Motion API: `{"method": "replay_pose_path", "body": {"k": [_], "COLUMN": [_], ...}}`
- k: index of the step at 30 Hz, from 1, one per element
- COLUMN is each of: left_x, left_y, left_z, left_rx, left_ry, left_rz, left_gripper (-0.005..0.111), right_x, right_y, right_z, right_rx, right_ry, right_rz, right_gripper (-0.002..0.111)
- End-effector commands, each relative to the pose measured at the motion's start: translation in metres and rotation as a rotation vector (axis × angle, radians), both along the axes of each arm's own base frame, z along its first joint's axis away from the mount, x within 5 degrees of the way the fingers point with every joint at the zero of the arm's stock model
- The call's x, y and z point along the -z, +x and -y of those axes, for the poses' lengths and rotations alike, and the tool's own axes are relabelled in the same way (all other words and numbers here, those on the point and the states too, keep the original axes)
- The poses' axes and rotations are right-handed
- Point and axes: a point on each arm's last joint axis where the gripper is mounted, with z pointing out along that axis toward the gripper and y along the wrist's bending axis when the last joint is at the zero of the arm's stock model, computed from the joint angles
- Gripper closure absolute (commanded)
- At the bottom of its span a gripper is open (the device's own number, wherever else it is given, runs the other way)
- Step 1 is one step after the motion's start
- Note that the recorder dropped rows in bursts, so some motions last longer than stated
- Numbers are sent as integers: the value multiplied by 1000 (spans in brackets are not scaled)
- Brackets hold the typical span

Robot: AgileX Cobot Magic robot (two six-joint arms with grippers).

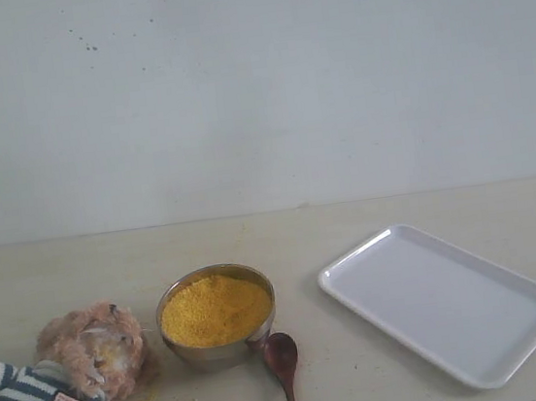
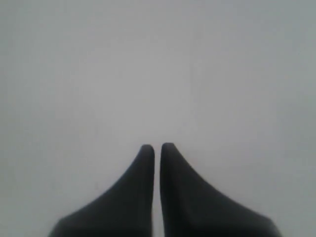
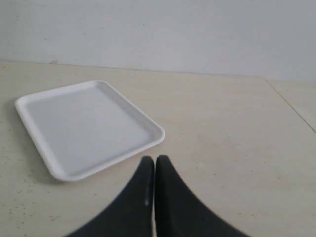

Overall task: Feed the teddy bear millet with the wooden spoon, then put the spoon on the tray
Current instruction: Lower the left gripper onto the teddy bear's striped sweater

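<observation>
**Exterior view.** The teddy bear (image 1: 66, 391) lies at the near left of the worktop (image 1: 368, 218), partly cut off by the frame edge. Its head is nearest a steel bowl (image 1: 214, 354), so its face is within a short carry of the food. The millet (image 1: 215, 308) fills that bowl in a full mound. Loose grains (image 1: 153, 376) lie on the worktop between the bear's head and the bowl. The wooden spoon (image 1: 281, 355) rests flat on the worktop. Its oval end sits against the bowl's near right side and its handle runs toward the near edge, which suits a pick-up from the right. The tray (image 1: 444, 301) sits well apart on the right, set at an angle and bare, ready to take the spoon. Neither arm appears in this view.

**Left wrist view.** The left end effector (image 2: 157, 148) has its two dark fingers drawn together with only a hairline gap, and nothing is between them. It faces a blank pale surface. No task item is in sight.

**Right wrist view.** The right end effector (image 3: 155, 160) is likewise fully closed and holds nothing. It hangs above bare worktop (image 3: 232, 123) and looks toward the tray (image 3: 89, 126), which lies near its tips but not under them. The spoon, bowl and bear are out of this camera's sight.

**Assessment.** Feeding has not begun and the spoon is not yet in hand. The first step is judged to be opening an end effector and reaching for the spoon handle.
</observation>
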Motion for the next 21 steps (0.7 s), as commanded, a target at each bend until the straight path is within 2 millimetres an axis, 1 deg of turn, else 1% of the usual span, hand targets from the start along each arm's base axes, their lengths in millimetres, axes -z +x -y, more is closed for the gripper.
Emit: {"method": "replay_pose_path", "body": {"k": [1, 2, 3, 4, 6, 8, 15, 18, 19, 21], "left_x": [62, 87, 103, 123, 139, 143, 145, 154, 156, 163], "left_y": [83, 92, 96, 101, 101, 102, 102, 101, 100, 96], "left_z": [-12, -12, -10, -4, 5, 6, 3, 0, 0, 0], "left_rx": [-210, -224, -194, -108, 15, 38, 7, -11, -13, -3], "left_ry": [71, 183, 233, 323, 325, 346, 395, 425, 431, 425], "left_rz": [-891, -1105, -1233, -1385, -1523, -1551, -1554, -1562, -1569, -1599], "left_gripper": [103, 103, 103, 103, 103, 103, 103, 103, 102, 95], "right_x": [-1, -1, -1, -1, -1, -1, -1, -1, -1, -1], "right_y": [0, 0, 0, 0, 0, 0, 0, 0, 0, 0], "right_z": [0, 0, 0, 0, 0, 0, 0, 0, 0, 0], "right_rx": [-1, -1, -1, -1, -1, -1, -1, -1, -1, -1], "right_ry": [-5, -5, -5, -5, -5, -5, -5, -5, -5, -5], "right_rz": [12, 12, 12, 12, 12, 12, 12, 12, 12, 12], "right_gripper": [109, 109, 109, 109, 109, 109, 109, 109, 109, 109]}}
